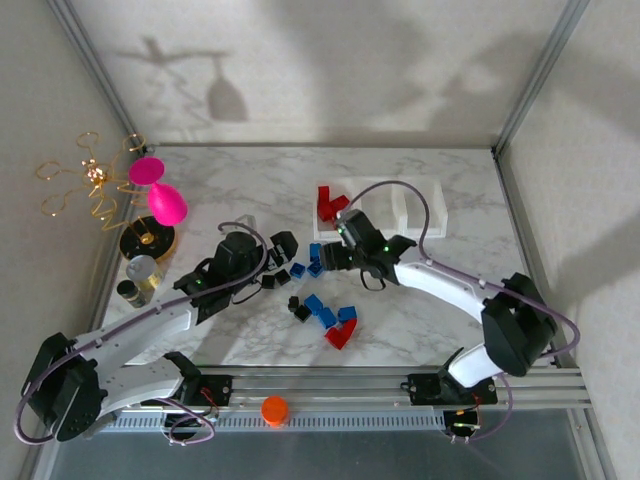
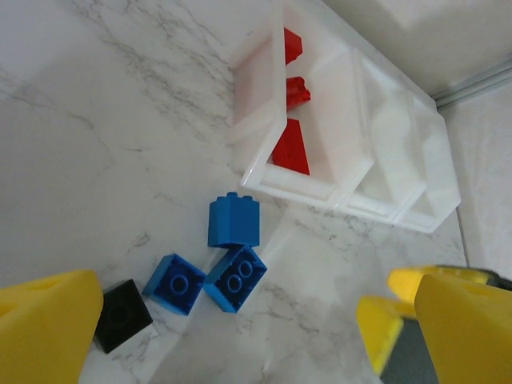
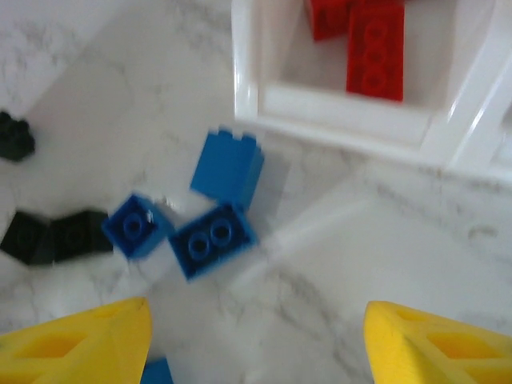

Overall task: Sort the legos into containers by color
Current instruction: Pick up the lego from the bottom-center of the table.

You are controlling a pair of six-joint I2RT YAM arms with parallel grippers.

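The table point(image 1: 250, 180) is white marble with grey lines, with pale walls around it. The legos lie in the middle of it. Three blue legos point(image 2: 234, 222) sit close together just in front of the containers point(image 2: 384, 136). One stands on its side and two lie flat with their bumps down. A black lego point(image 2: 124, 314) is just beside them. More blue, red and black ones lie in a small bunch point(image 1: 335, 325) nearer the arms.

The containers are three white bins joined in a row at the far side of the table. The red legos point(image 3: 376, 52) are inside the end bin, the one nearest the blue ones.

The right gripper point(image 3: 256, 352) hangs above the table near the blue legos. Its yellow fingers point(image 3: 76, 344) are wide apart and hold nothing. The left gripper point(image 2: 240, 336) hangs close by on the other side. Its fingers point(image 2: 44, 328) are wide apart too, with nothing in them.

At the far left corner stand a pink goblet point(image 1: 160, 195) and a gold wire shape point(image 1: 85, 185). An orange cap point(image 1: 274, 409) sits on the rail between the arms.
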